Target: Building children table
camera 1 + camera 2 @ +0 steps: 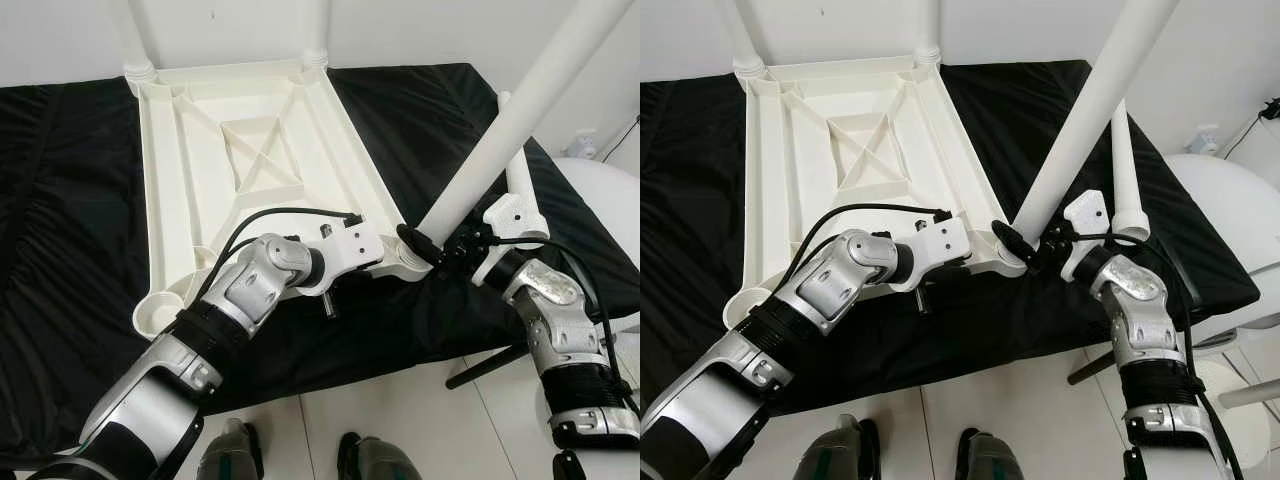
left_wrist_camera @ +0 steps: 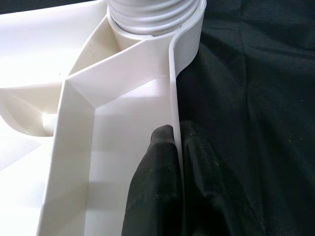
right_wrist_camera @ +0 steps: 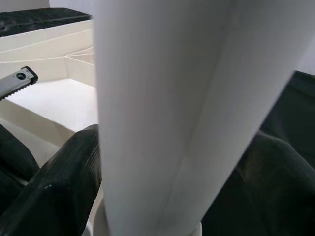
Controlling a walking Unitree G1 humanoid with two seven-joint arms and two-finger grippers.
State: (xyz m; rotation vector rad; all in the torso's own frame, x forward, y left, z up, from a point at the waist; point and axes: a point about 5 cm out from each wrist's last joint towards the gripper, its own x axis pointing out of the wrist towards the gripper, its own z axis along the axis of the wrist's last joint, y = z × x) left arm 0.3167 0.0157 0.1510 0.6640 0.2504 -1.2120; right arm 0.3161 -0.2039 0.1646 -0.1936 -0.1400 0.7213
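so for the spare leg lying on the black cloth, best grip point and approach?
Probably mid-shaft of the spare leg, from above, fingers across its width. It lies flat on the black cloth to the right of the upturned tabletop, so only its top and sides are free. The round tube may roll; the flared collar end suits a grip less. The right gripper is nearest but already holds the slanted leg.
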